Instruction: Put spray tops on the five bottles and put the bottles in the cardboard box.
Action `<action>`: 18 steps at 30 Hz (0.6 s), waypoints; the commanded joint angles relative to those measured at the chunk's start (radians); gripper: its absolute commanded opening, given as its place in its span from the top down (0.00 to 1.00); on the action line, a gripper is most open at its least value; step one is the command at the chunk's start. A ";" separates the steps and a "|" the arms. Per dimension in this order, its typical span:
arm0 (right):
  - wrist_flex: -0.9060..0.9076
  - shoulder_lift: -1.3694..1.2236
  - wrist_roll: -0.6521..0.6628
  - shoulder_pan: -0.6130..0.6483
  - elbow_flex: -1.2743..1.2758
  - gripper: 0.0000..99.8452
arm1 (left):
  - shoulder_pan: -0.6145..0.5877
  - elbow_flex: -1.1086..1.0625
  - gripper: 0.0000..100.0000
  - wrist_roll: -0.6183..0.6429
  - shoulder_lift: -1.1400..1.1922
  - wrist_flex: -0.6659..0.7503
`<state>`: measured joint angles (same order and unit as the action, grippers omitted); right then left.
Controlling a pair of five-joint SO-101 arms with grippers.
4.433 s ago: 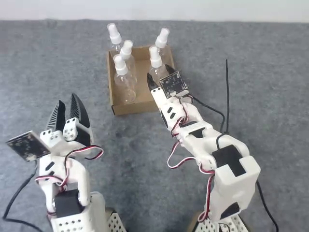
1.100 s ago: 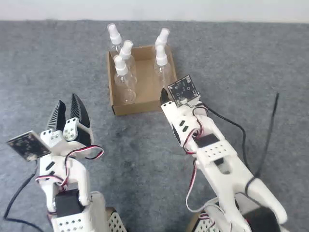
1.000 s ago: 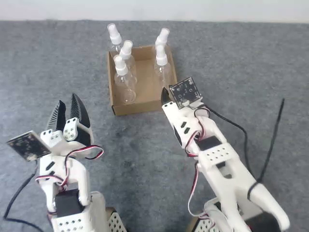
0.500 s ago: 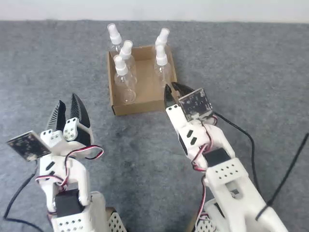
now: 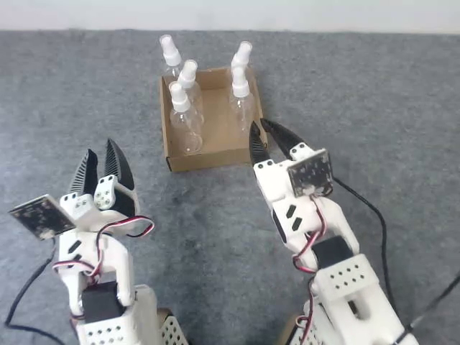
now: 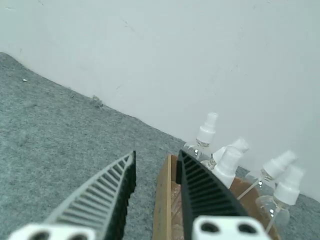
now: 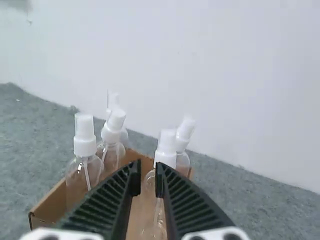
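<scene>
The cardboard box [image 5: 205, 159] sits at the far middle of the grey mat. Three clear bottles with white spray tops stand upright in it: two at its left [image 5: 185, 118] [image 5: 190, 75] and one at its right [image 5: 241, 97]. Two more capped bottles [image 5: 171, 54] [image 5: 242, 54] stand by the box's far wall, just inside it. My right gripper [image 5: 269, 140] hovers near the box's front right corner, open and empty; its wrist view looks over the fingertips [image 7: 147, 165] at the bottles [image 7: 165, 150]. My left gripper [image 5: 100, 165] is at the near left, open and empty, facing the box [image 6: 162, 200].
A white wall rises behind the mat's far edge. Black cables [image 5: 381, 230] trail on the mat to the right of the right arm. Bare grey mat lies on both sides of the box and between the arms.
The right gripper, earlier at the right-hand bottle in the box, has let it go and drawn back toward the near side. That bottle stands in the box. The left arm has not moved.
</scene>
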<state>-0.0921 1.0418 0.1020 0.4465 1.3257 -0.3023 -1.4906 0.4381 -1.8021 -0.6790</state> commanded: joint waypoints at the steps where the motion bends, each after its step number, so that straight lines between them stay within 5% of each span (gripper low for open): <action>1: 0.010 0.099 -0.009 -0.007 0.003 0.99 | -0.002 0.074 0.87 -0.006 -0.018 -0.005; 18: 0.213 0.464 -0.009 -0.015 0.048 0.99 | 0.100 0.054 0.87 -0.014 -0.018 -0.003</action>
<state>0.1043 1.4408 0.1020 0.4465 1.3809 -0.2378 -1.4906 0.4365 -1.8021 -0.6790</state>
